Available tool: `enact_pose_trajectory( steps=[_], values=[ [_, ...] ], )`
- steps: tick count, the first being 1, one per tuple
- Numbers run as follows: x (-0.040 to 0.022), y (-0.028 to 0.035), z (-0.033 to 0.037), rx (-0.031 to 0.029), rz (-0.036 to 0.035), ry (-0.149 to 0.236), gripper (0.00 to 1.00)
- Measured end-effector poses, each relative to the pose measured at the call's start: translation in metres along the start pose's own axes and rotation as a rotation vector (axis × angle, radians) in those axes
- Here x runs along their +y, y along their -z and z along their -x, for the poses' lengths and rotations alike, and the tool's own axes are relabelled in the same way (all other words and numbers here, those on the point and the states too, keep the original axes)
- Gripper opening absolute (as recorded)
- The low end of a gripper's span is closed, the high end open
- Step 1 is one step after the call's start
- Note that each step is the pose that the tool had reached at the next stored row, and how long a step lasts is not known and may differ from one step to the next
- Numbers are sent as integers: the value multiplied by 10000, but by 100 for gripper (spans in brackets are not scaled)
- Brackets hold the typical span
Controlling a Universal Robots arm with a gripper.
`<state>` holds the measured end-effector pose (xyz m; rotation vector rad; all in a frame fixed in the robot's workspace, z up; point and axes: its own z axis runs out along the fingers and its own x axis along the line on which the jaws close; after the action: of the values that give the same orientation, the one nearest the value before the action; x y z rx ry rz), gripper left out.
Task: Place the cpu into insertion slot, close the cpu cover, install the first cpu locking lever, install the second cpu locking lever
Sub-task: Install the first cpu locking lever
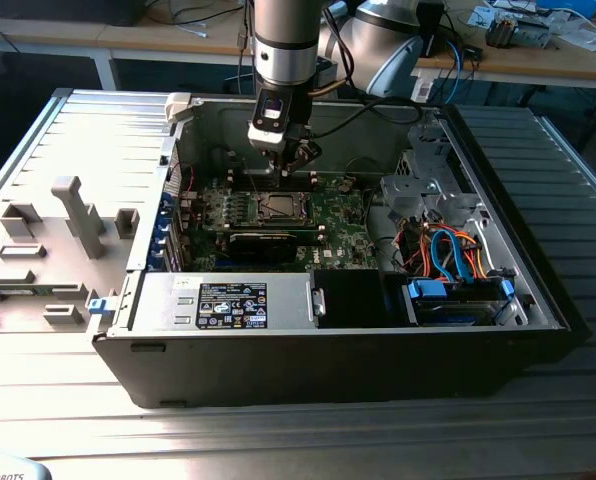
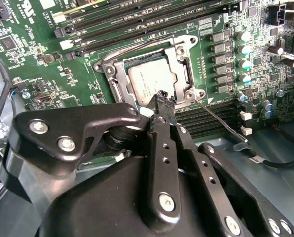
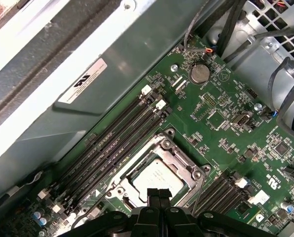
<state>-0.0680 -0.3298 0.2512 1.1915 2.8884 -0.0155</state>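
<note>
The silver-topped square cpu (image 2: pixel 149 81) is lying flat in the dark square insertion slot (image 1: pixel 278 207) on the green circuit board (image 2: pixel 38 69). The grey windowed metal cpu cover (image 2: pixel 184 69) is lying down around it, framing the chip. The black jaws are pinching together on nothing, their tip sitting at the cover's edge, probably so it can work as a pushing point. A thin wire locking lever (image 2: pixel 221 121) is sticking out, seemingly unlatched. Long black memory slots (image 2: pixel 137 19) are crowding two sides of the socket. The open-topped grey computer case (image 1: pixel 378 130) is leaving the arm room overhead.

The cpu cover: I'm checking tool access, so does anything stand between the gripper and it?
Nothing visible does. In the second wrist view the shut gripper hangs right at the edge of the cpu cover, which lies flat around the cpu.
</note>
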Motion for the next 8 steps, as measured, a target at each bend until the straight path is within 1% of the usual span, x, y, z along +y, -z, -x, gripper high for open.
enact_pose_trajectory(
  steps=[8],
  values=[
    [0,0,0,0,2,147,11]
  ],
)
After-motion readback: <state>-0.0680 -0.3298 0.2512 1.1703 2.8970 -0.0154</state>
